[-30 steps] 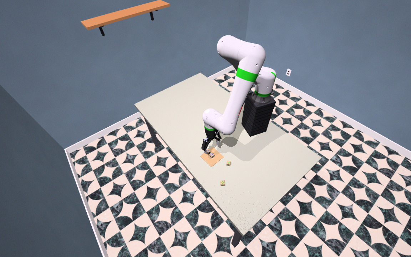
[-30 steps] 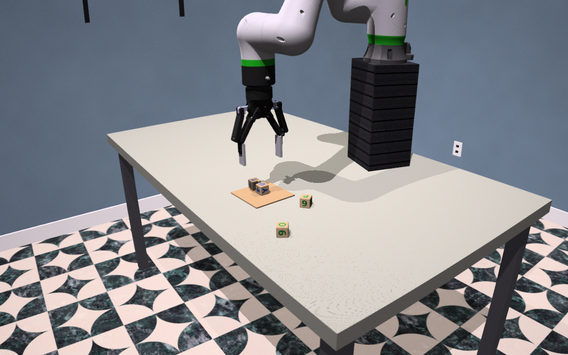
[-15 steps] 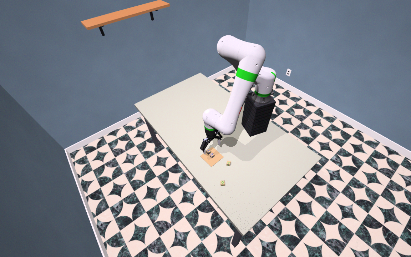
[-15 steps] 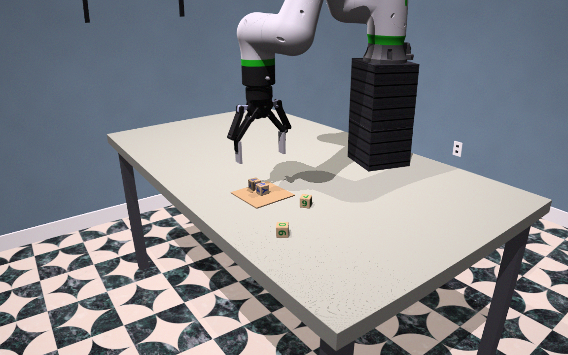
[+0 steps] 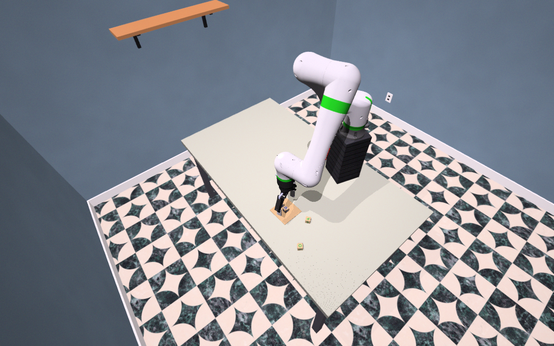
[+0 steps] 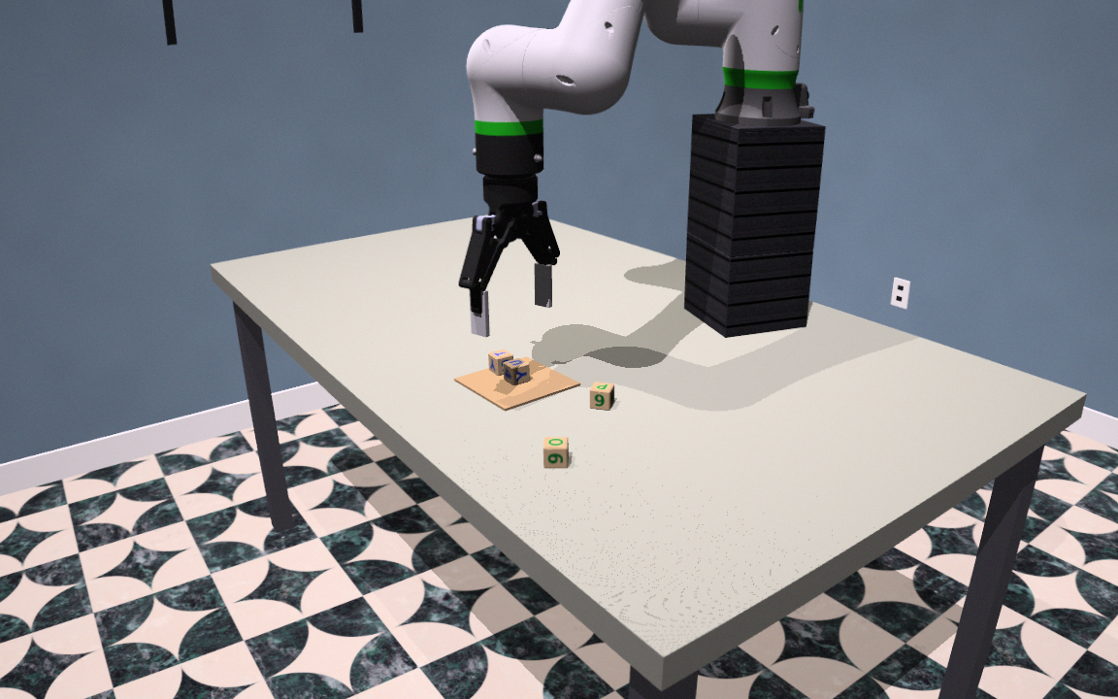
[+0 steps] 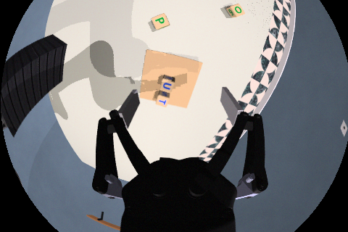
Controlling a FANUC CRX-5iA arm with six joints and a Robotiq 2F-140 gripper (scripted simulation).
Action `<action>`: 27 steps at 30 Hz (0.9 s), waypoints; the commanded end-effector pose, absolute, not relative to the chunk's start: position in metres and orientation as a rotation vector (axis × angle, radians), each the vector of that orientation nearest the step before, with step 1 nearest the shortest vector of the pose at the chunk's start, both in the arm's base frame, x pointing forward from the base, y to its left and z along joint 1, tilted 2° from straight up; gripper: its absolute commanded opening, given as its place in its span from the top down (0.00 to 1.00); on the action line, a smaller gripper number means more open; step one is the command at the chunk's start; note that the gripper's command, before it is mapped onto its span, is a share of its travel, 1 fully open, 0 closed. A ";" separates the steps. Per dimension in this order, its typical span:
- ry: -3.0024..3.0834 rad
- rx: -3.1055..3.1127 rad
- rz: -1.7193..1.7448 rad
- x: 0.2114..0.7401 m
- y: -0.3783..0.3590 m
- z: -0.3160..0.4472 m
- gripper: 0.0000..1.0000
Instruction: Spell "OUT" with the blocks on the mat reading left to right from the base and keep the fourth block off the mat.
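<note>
The mat (image 5: pixel 284 220) (image 6: pixel 507 400) (image 7: pixel 188 98) lies flat on the table. The U block (image 5: pixel 285 209) (image 6: pixel 515 372) (image 7: pixel 167 86) stands on it, U up. The T block (image 6: pixel 500 361) (image 7: pixel 162 100) stands close beside it near one mat edge, T up; my finger largely hides it in the top view. The O block (image 5: pixel 299 246) (image 6: pixel 555 452) (image 7: pixel 237 9) lies off the mat, O up. The P block (image 5: pixel 308 219) (image 6: pixel 601 396) (image 7: pixel 159 21) lies off the mat, P up. My gripper (image 6: pixel 510 319) (image 7: pixel 179 94) is wide open and empty above the mat area.
The black robot pedestal (image 5: pixel 347 156) (image 6: pixel 754 225) (image 7: pixel 34 76) stands at the table's far side. The table (image 5: pixel 235 146) (image 6: pixel 806 469) carries the arm's shadow. A wall shelf (image 5: pixel 169 19) hangs well away from the arm. The P block is nearer the mat than the O block.
</note>
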State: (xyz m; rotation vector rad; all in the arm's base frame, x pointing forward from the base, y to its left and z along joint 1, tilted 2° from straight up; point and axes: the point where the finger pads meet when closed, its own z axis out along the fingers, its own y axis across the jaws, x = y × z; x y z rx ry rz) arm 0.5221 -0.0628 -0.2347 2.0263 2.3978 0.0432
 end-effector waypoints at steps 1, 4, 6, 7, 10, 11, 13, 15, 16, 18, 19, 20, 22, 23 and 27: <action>2.539 1.859 0.055 0.531 -0.053 -0.235 0.00; 2.604 1.764 0.056 0.536 -0.047 -0.235 0.00; 2.656 1.683 0.056 0.540 -0.042 -0.235 0.00; 2.680 1.643 0.056 0.542 -0.040 -0.235 0.00; 2.751 1.520 0.056 0.548 -0.032 -0.235 0.00; 2.772 1.479 0.056 0.550 -0.030 -0.235 0.00; 2.815 1.393 0.056 0.553 -0.025 -0.235 0.00; 2.854 1.310 0.056 0.557 -0.020 -0.235 0.00; 2.854 1.310 0.056 0.557 -0.020 -0.235 0.00; 2.907 1.182 0.056 0.562 -0.012 -0.234 0.00; 2.920 1.149 0.056 0.563 -0.010 -0.234 0.00; 2.932 1.118 0.056 0.565 -0.009 -0.234 0.00; 2.963 1.028 0.056 0.568 -0.003 -0.234 0.00; 2.978 0.983 0.055 0.570 -0.001 -0.234 0.00; 3.030 0.801 0.055 0.576 0.010 -0.234 0.00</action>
